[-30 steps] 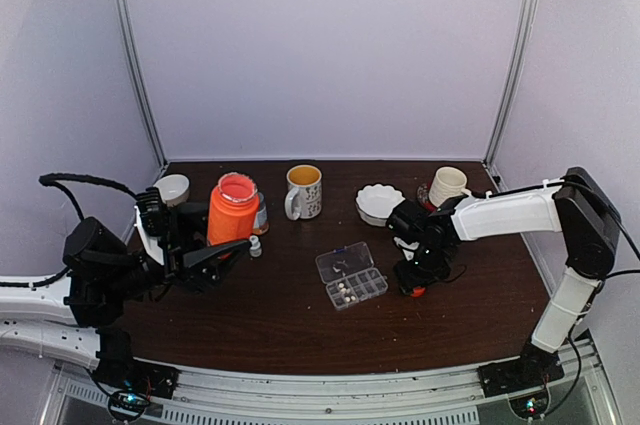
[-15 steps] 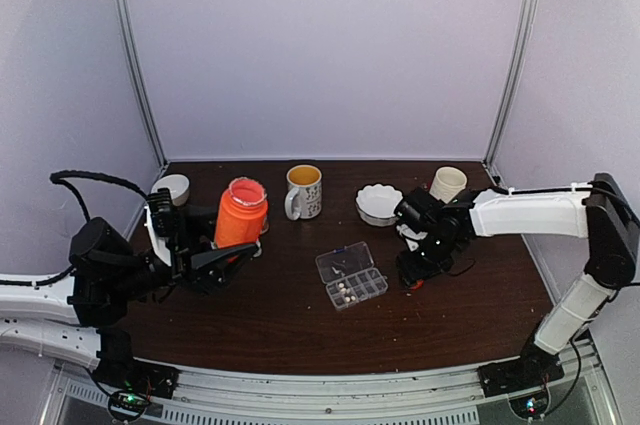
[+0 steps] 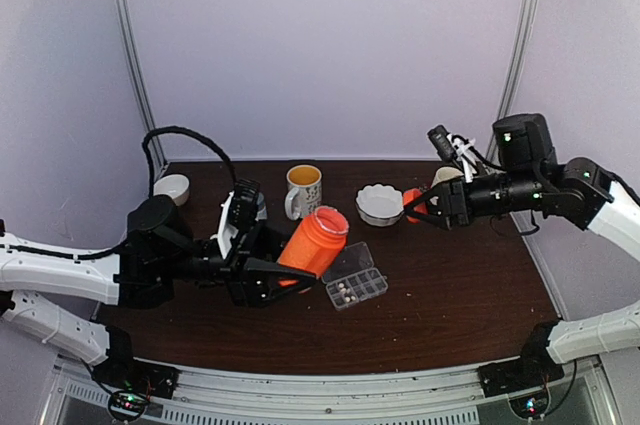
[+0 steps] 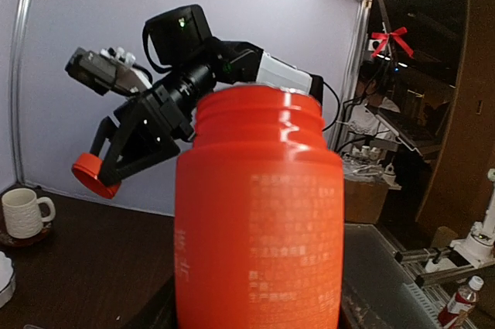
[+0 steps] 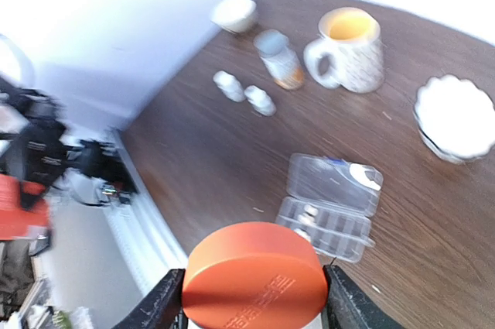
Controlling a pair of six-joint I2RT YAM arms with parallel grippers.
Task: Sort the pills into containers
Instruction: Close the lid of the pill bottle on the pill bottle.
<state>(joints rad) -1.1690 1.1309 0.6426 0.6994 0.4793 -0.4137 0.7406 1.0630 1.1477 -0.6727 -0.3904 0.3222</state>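
Over the middle of the table (image 3: pixel 450 315), the left gripper (image 3: pixel 285 273) is clamping the orange bottle (image 3: pixel 315 240) and tilting it, open mouth hanging at ten o'clock of the pill box (image 3: pixel 352 275). Right gripper (image 5: pixel 254 292) is pinching the orange cap (image 5: pixel 254 275) up in the air at the box's two o'clock. Box lid (image 3: pixel 345 261) is lying flipped open and a few pills (image 3: pixel 345 292) are sitting toward the left end. I'm guessing it's early: most compartments (image 3: pixel 368 286) are looking bare, so most sorting is waiting.

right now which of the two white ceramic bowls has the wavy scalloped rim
The wider white bowl right of the yellow-lined mug; the small round white bowl in the back left corner has a smooth rim.
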